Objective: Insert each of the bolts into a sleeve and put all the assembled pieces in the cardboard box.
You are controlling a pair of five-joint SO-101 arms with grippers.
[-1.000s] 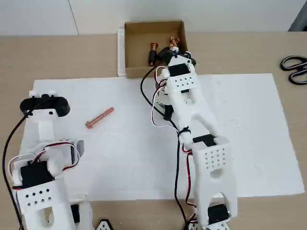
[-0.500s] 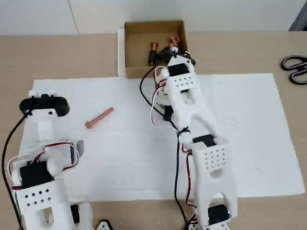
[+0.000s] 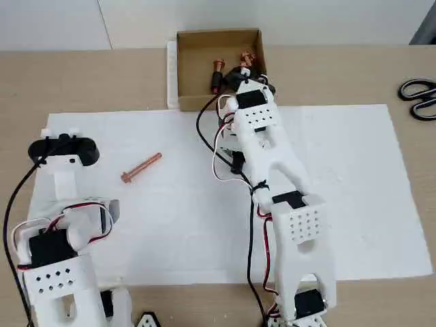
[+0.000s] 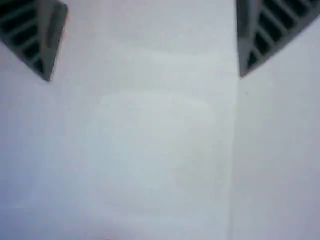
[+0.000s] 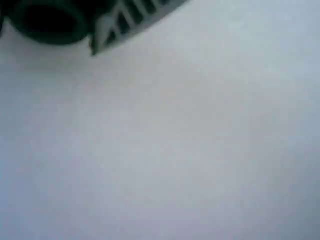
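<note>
The loose copper-coloured metal bolt [image 3: 141, 167] lies on the white foam sheet [image 3: 354, 191], near the left gripper [image 4: 145, 75], whose jaws stand wide apart. The right gripper [image 3: 240, 73] hangs over the brown cardboard box [image 3: 197, 61], beside a bolt in a black sleeve [image 3: 217, 75] that lies inside. Whether that gripper is spread or closed, I cannot tell.

Two white printed arms [image 3: 272, 157] — perforated shells [image 3: 303, 225], black servos [image 3: 48, 246], black, red and white cables [image 3: 251, 231]
</note>
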